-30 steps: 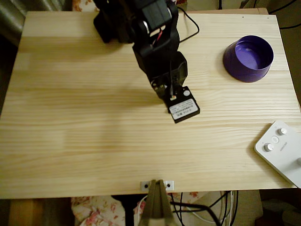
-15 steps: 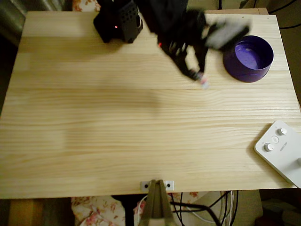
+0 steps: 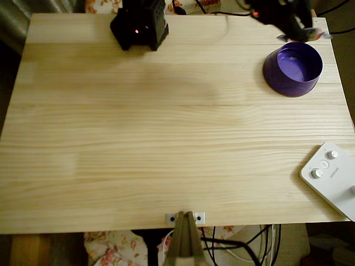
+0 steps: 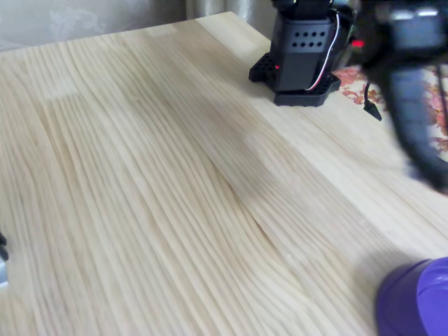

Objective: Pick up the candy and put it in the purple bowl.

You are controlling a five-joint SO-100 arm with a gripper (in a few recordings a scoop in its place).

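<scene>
Overhead view puts our gripper (image 3: 310, 34) at upper right, pinching the candy (image 3: 317, 34) beside the purple bowl's (image 3: 292, 69) far rim. We judge carrying underway; next, centre over the bowl and release.

Arm extended toward the far right corner of the desk, motion-blurred

In the overhead view the black base (image 3: 140, 25) sits at the far edge of the desk, 1 red indicator lit on its housing. The arm (image 3: 277, 12) reaches from there to the right along the far edge, its links smeared by blur. The gripper (image 3: 304, 32) points down and to the right at the arm's end; a small pale item shows at its tip, and the jaws are closed on it. In the fixed view the perforated base housing (image 4: 302, 49) stands upright with red and white wires, and a blurred dark link (image 4: 414, 105) slopes downward at the right side.
</scene>
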